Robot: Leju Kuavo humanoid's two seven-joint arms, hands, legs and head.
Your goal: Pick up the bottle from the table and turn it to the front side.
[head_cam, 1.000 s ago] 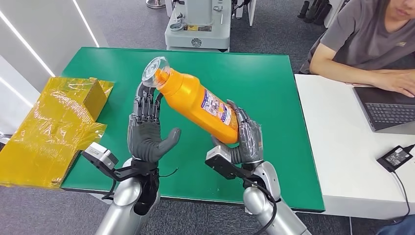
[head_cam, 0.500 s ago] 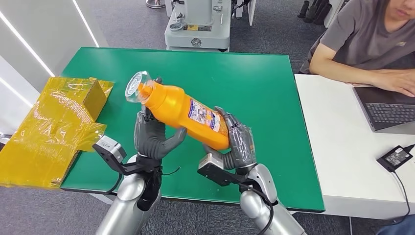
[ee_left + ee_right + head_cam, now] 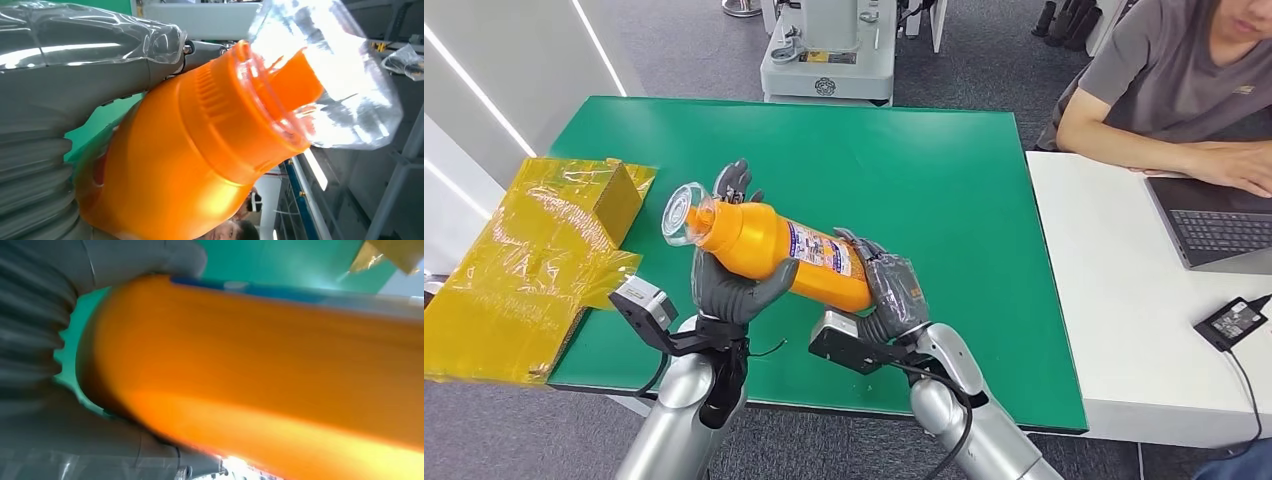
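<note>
— Above the near edge of the green table [image 3: 984,180], toward its left half: is that where the bottle [image 3: 774,248] sits now?

— Yes, lifted off the surface and tilted with the neck end higher, its clear cap [image 3: 681,213] pointing toward the left edge. The right hand [image 3: 892,290] wraps the base end; the left hand [image 3: 736,282] cups the shoulder just below the neck, fingers behind and thumb in front.

— How would you expect it to handle?

— I judge it a stiff plastic body, smooth and glossy, so likely slippery when rolled. It looks full, hence fairly heavy for its size. The clear cap looks thin, so I would keep fingers off it and hold the broad body at both ends, as now.

— Can you read the label [image 3: 819,246]?

— No. A white and blue printed panel with some red faces upward on the body, but the writing is too small to make out. No brand is legible.

— So which face is the front?

— I cannot tell; this panel looks like fine print.

— Anything else nearby?

— A yellow wrapped box [image 3: 534,250] at the left edge, and a person at the white desk [image 3: 1114,320] beside the right edge, with a laptop [image 3: 1214,225].
</note>
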